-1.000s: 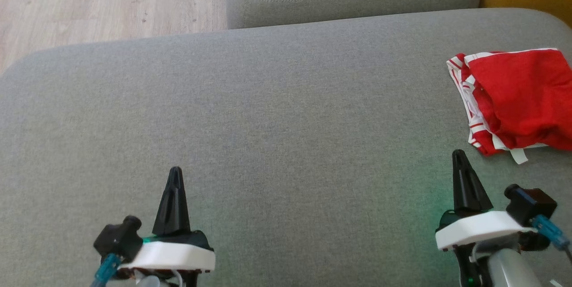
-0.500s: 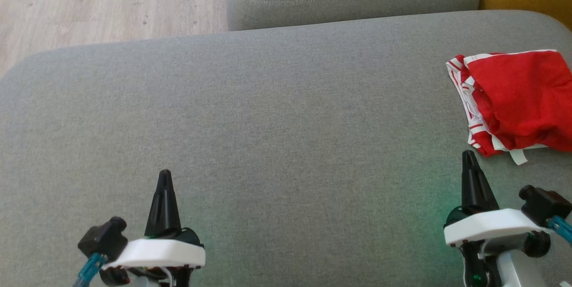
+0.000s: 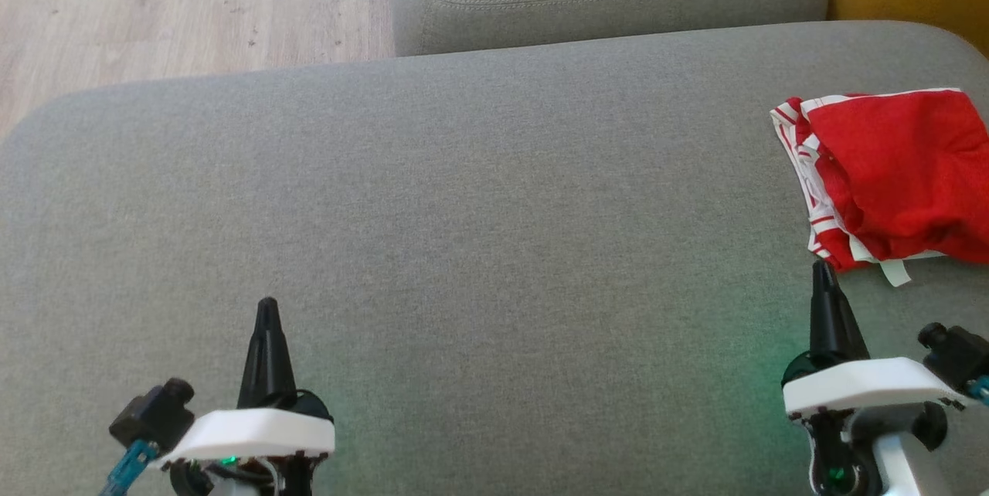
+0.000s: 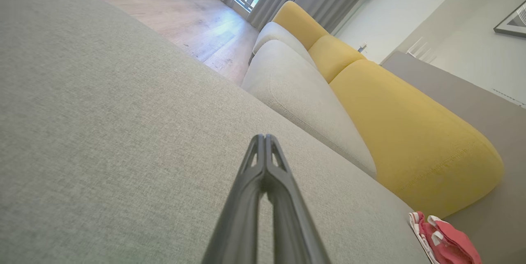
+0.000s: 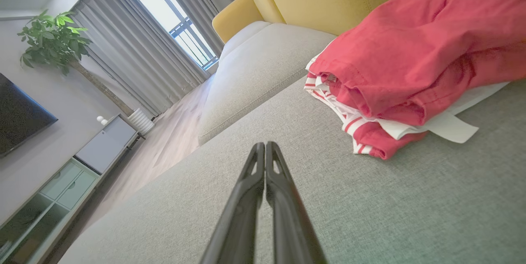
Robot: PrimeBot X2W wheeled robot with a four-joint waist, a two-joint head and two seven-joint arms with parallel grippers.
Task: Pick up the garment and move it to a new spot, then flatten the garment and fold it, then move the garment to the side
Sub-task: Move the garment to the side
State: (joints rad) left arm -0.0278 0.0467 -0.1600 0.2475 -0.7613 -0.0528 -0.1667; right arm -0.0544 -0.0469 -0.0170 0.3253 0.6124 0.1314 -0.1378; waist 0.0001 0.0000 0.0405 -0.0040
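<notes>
Fingers (image 5: pixel 248 198), left gripper (image 3: pixel 267 304) and right gripper (image 3: pixel 824 270): pressed together, empty. Garment (image 3: pixel 896 171) at right's one o'clock, seemingly folded; stray sweep could snag it, undoing fold.

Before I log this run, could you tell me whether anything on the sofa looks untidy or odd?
Only the red garment, far right: its fold is loose, with striped layers and a white strip sticking out.

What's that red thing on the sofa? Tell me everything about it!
It's a red garment of soft cloth, with red-and-white striped trim and a white strip poking out. It is folded loosely, a bit rumpled, and lies on the grey sofa seat at the robot's right. Nothing holds it.
</notes>
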